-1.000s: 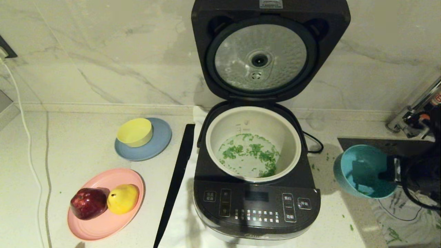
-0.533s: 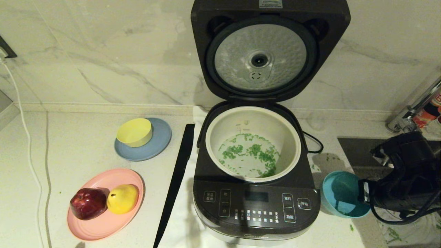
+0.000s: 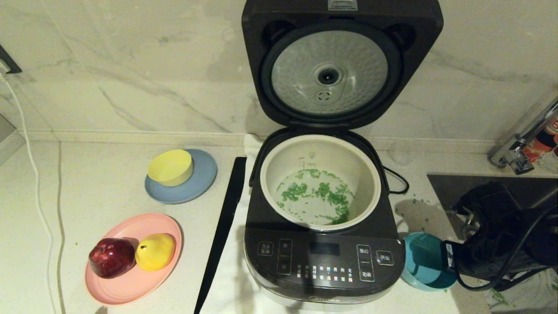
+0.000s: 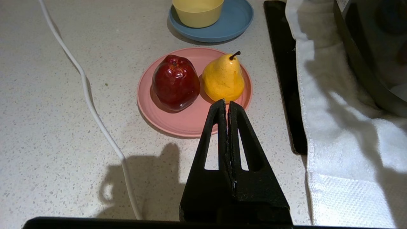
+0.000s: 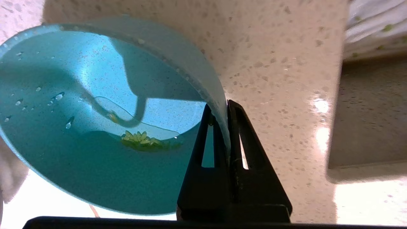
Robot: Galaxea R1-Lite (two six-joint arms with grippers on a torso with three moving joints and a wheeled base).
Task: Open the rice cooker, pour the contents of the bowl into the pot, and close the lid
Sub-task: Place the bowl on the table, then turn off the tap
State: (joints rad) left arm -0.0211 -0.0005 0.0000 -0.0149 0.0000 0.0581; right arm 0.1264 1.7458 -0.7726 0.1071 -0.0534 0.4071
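Observation:
The dark grey rice cooker (image 3: 324, 257) stands in the middle with its lid (image 3: 342, 65) raised upright against the wall, silver disc facing out. Chopped green contents (image 3: 318, 196) lie scattered on the bottom of the white pot (image 3: 320, 150). To the cooker's right, low by its front corner, sits the teal bowl (image 3: 420, 261) (image 5: 95, 127). My right gripper (image 3: 447, 257) (image 5: 222, 108) is shut on the bowl's rim, one finger inside and one outside. A few green bits (image 5: 141, 138) and water drops cling inside it. My left gripper (image 4: 226, 102) is shut and empty, parked near the pink plate.
A pink plate (image 3: 130, 288) holds a red apple (image 3: 112, 257) and a yellow pear (image 3: 155, 251). A yellow bowl (image 3: 171, 167) sits on a blue plate (image 3: 202, 183). A black strip (image 3: 222, 231) and a white towel (image 4: 343, 127) lie left of the cooker. A dark sink (image 3: 444, 183) and a faucet (image 3: 523, 144) are on the right.
My right arm has carried the teal bowl down and toward the cooker's front right corner, turning it from tilted to nearly level near the counter. The left arm has not moved.

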